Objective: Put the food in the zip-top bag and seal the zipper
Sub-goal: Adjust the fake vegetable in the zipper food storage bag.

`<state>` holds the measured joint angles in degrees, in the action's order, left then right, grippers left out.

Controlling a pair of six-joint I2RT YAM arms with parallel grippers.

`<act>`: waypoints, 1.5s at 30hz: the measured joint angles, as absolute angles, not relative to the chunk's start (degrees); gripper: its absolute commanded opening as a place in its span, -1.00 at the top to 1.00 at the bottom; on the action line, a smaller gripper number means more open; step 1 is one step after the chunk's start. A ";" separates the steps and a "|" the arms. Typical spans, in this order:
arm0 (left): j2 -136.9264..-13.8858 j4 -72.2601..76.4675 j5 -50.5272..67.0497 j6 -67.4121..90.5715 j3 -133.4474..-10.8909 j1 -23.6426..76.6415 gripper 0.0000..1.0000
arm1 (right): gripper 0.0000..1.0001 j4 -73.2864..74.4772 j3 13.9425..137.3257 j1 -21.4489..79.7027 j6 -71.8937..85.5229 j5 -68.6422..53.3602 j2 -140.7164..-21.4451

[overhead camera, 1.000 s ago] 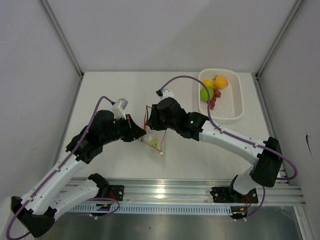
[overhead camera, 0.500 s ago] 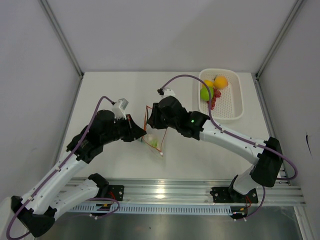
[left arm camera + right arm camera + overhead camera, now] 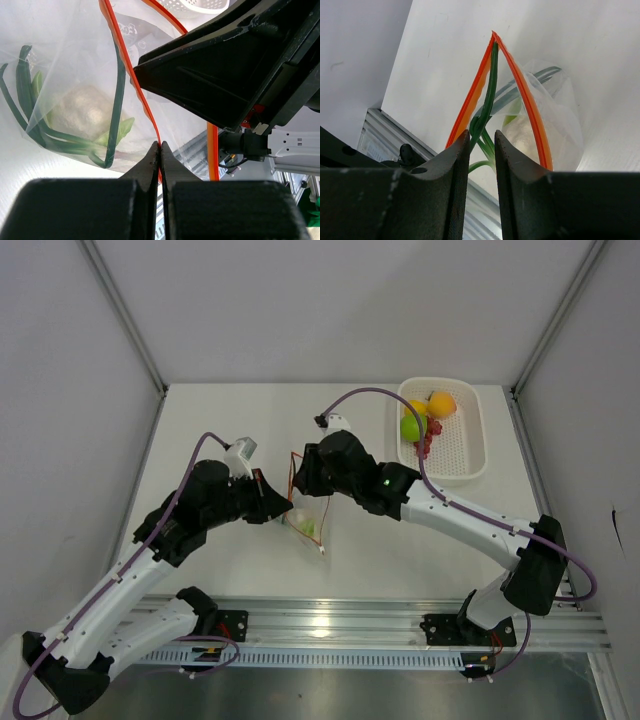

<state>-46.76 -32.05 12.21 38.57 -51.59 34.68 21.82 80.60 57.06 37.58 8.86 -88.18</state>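
Two items nearly bagged: stalks (image 3: 490, 85) and leafy piece (image 3: 85, 112), bag (image 3: 310, 520) mid-frame. Your left pincer (image 3: 160, 145) is clenched on the zipper (image 3: 125, 65); right pincer (image 3: 482, 135) is part open, empty, near the stalks at the mouth. Next: push them in, fetch the apple (image 3: 412, 427) from the basket (image 3: 470, 455), upper right.

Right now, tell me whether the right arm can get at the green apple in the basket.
Probably yes: the right gripper is empty beside the green stalks at the zip-top bag mouth. Nothing seems to block the green apple.
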 measured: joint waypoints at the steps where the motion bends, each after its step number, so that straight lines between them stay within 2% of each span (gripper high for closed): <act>1: -46.76 -32.05 12.21 38.57 -51.59 34.68 0.99 | 0.43 21.74 80.60 56.97 37.60 8.67 -88.18; 12: -46.76 -32.05 12.21 38.57 -51.59 34.68 0.99 | 0.46 20.47 80.60 56.86 37.80 7.35 -90.74; 15: -46.76 -32.08 12.19 38.57 -51.59 34.68 0.99 | 0.66 20.29 80.60 56.77 37.78 6.76 -91.44; 16: -46.76 -32.08 12.21 38.57 -51.59 34.68 0.99 | 0.81 20.25 80.58 56.77 37.78 6.59 -91.55; 19: -46.76 -32.16 12.21 38.57 -51.59 34.68 0.99 | 0.87 20.29 80.60 57.17 37.58 6.55 -91.61; 45: -46.72 -34.04 8.67 37.95 -53.06 34.68 0.99 | 0.87 37.10 79.35 63.42 33.85 10.28 -91.42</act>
